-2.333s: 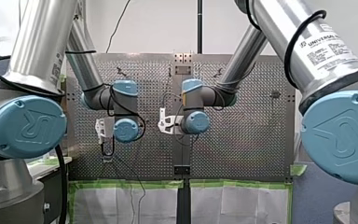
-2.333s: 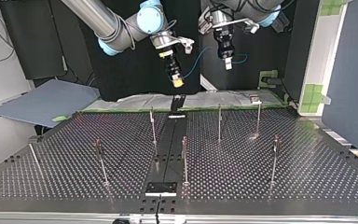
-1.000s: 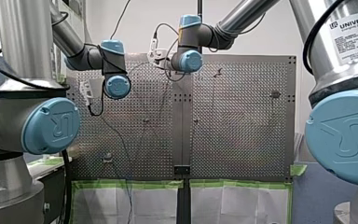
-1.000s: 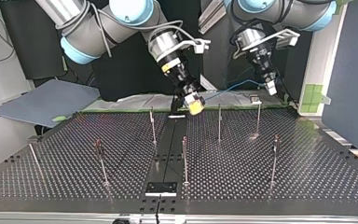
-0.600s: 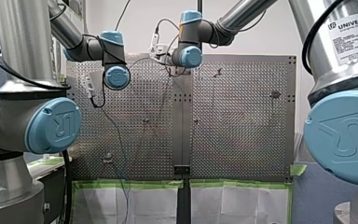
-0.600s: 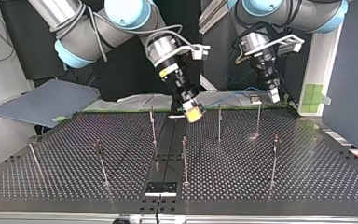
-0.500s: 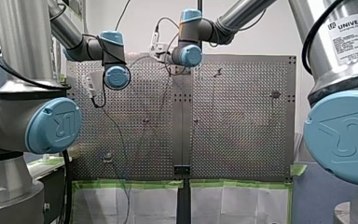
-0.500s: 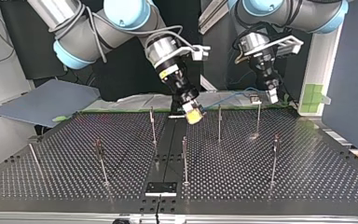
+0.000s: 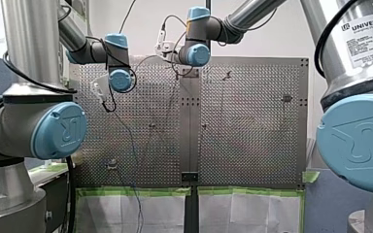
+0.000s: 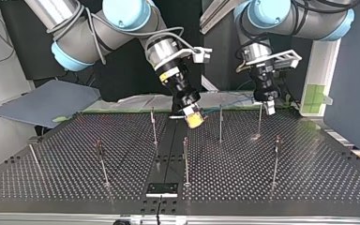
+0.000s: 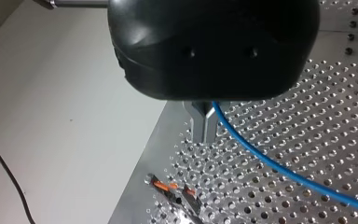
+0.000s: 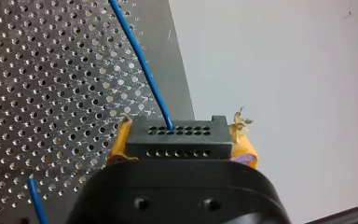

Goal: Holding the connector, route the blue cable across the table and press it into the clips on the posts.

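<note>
Connector (image 12: 176,136) clamped in my right tool (image 12: 182,143), blue cable (image 12: 142,65) pinched by my left tool (image 11: 204,125)

Right hand (image 12: 177,140): yellow pads (image 12: 120,142) clamp black connector (image 12: 177,136); blue cable (image 12: 140,60) exits its face, runs over perforated table (image 12: 42,79).

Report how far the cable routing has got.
Done: right gripper holds the connector. In hand: left gripper, jaws shut on the cable, sits beside a post. Left: no clip seems filled; all the pressing is still to do.
</note>
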Available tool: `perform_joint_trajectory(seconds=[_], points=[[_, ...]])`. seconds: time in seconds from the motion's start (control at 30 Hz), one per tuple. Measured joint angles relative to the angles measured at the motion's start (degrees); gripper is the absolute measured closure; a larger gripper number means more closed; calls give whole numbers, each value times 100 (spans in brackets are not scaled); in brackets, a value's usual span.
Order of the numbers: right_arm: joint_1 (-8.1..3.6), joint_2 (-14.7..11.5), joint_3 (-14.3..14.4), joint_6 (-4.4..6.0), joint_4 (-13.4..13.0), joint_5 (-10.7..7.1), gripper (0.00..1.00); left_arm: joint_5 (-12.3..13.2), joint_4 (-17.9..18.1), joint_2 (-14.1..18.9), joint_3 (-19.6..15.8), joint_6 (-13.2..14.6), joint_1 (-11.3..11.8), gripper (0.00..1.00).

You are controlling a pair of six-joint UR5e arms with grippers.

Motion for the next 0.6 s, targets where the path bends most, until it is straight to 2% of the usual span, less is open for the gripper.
perform_joint_trajectory(seconds=[0.27,0.6], points=[[-29,79,-69,32,7,9,100,368,-24,86,55,-93,339,100],[-22,528,-483,41,154,12,100,874,-40,25,295,-125,844,100]])
